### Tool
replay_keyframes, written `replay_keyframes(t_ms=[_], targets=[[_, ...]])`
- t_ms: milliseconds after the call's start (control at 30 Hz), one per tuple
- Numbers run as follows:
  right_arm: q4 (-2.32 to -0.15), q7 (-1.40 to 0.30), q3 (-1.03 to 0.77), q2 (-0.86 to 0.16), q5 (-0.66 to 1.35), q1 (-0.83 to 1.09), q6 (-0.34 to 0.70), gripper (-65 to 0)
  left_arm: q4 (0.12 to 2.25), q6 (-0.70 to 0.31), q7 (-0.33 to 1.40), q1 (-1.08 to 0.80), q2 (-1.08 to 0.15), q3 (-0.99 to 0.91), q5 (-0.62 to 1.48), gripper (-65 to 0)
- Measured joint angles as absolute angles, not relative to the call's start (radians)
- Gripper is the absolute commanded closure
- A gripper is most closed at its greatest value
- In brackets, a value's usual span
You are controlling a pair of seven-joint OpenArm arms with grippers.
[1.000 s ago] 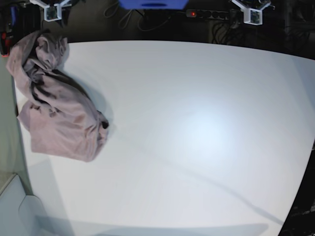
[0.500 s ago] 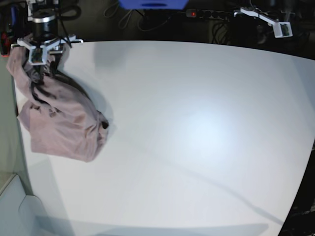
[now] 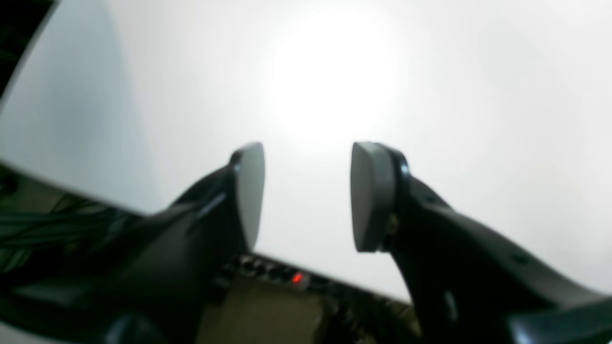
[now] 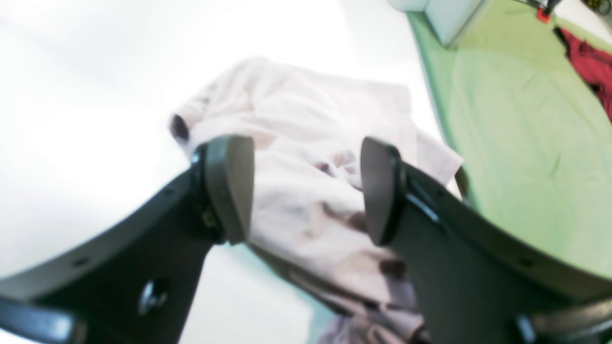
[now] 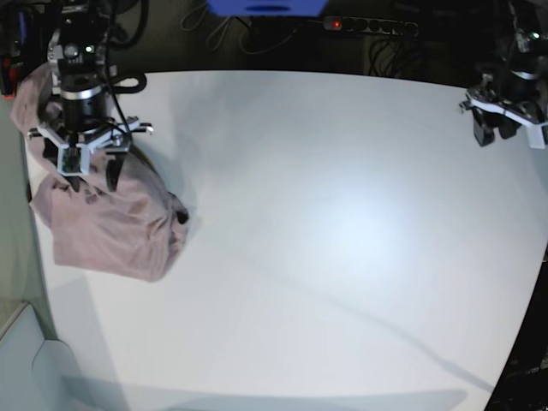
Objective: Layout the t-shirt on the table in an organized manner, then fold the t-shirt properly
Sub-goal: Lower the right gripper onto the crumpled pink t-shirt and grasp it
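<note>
T-shirt (image 5: 107, 218) crumpled, soft, limp | my right gripper (image 5: 88, 177) hovering spread above it | I'm targeting a top fold | left gripper (image 5: 505, 133) parted, empty

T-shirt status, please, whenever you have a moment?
Right gripper open over crumpled t-shirt. Left gripper open, empty, over bare table. Nothing obstructing.

Both arms, up at the far edge of the table (image 5: 342, 214) a second ago, now reach in over it. The right gripper (image 5: 92, 175) has come down from beyond the far edge to hang directly above the upper part of the crumpled t-shirt (image 5: 111, 223), and its jaws, shut before, now stand spread wide. The left gripper (image 5: 503, 130) has swung from the far edge to the table's side edge, well above bare white surface, its jaws now parted too.
</note>
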State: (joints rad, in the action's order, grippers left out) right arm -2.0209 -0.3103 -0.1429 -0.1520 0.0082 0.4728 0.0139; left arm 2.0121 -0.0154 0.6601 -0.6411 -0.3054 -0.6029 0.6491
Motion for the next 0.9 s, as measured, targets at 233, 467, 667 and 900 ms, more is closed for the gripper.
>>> replay_keyframes(t_ms=[233, 467, 667, 900], targets=[[-2.02, -0.478, -0.122, -0.163, 0.008, 0.416, 0.026, -35.6, 2.011, -0.015, 0.76, -0.603, -0.31, -0.783, 0.811, -28.5], [-1.974, -0.525, -0.128, -0.157, 0.006, 0.414, 0.1, -35.6, 2.011, -0.11, 0.767, -0.599, -0.27, -0.842, 0.836, -28.5], [-1.914, -0.522, -0.128, -0.159, 0.006, 0.413, 0.1, -35.4, 2.009, -0.139, 0.775, -0.597, -0.23, -0.862, 0.832, -28.5], [-1.837, -0.519, -0.13, -0.161, 0.002, 0.378, 0.113, -26.1, 2.008, -0.14, 0.777, -0.601, -0.213, -0.863, 0.831, -28.5]])
